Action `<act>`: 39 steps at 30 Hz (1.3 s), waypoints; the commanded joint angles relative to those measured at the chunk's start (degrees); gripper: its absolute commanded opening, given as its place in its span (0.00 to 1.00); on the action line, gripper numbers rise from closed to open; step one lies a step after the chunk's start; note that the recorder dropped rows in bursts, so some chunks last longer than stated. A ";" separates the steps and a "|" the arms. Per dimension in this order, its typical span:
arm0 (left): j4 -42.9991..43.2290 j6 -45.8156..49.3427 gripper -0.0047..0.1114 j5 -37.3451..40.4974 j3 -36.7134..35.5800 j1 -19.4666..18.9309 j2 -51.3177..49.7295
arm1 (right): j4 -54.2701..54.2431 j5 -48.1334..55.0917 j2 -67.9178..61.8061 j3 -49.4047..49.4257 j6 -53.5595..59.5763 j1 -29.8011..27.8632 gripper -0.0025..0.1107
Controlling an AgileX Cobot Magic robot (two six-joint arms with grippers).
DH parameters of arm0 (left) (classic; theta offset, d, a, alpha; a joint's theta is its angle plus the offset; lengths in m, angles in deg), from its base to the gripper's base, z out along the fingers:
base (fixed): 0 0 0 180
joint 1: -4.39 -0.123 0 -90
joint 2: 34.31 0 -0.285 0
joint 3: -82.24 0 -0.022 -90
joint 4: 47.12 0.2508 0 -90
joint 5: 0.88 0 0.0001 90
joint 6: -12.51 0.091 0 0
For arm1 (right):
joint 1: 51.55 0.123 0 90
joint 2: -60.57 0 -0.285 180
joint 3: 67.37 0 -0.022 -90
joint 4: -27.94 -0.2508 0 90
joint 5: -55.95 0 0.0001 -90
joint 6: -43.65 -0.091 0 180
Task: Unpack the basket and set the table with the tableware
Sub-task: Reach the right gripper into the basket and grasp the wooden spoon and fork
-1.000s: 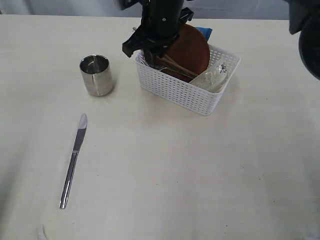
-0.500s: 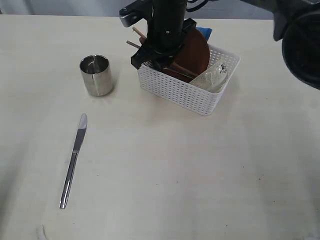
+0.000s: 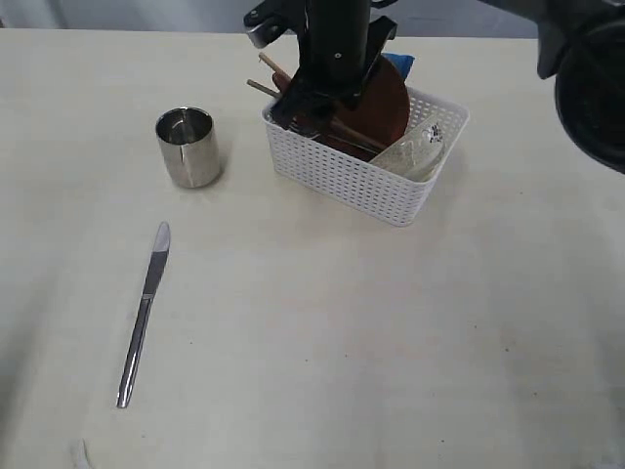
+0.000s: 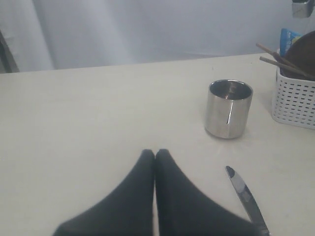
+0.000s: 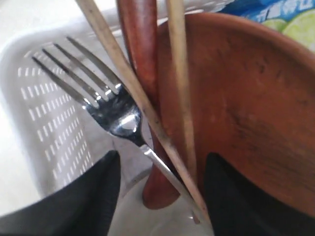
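The basket [image 3: 356, 181] stands on the surface [image 3: 342, 332] with a fork [image 5: 110, 110], a reddish wooden spoon [image 5: 140, 44] and two chopsticks [image 5: 179, 73] leaning against its wall. A brown plate [image 3: 386, 103] stands on edge inside the basket. A pale bowl [image 3: 415, 151] lies tilted at the end away from the chopsticks, and a blue packet [image 3: 398, 63] shows behind the plate.

The right hand [image 5: 161, 162] reaches down into the basket. Its fingers are spread wide to either side of the fork's handle, the spoon and the chopsticks, and they clamp nothing.

Outside the basket, a steel cup [image 3: 188, 147] stands upright near its chopstick end. A knife [image 3: 144, 311] lies flat in front of the cup, well apart from the basket. The left hand [image 4: 155, 155] is farther from the basket than the cup, with its fingers pressed together and nothing in them.
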 commanded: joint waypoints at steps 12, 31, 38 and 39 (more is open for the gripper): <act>-0.09 -0.26 0.04 -0.50 -0.14 0.43 0.13 | 0.15 -4.13 -3.64 0.02 -0.30 -0.07 0.40; -0.09 -0.26 0.04 -0.50 -0.14 0.43 0.13 | 1.88 -2.68 -1.03 0.02 0.55 -0.07 0.02; -0.09 -0.26 0.04 -0.50 -0.14 0.43 0.13 | 3.99 -2.01 0.86 0.02 0.16 -0.07 0.02; -0.09 -0.26 0.04 -0.50 -0.14 0.43 0.13 | 4.00 -2.01 1.08 0.02 0.16 -0.07 0.02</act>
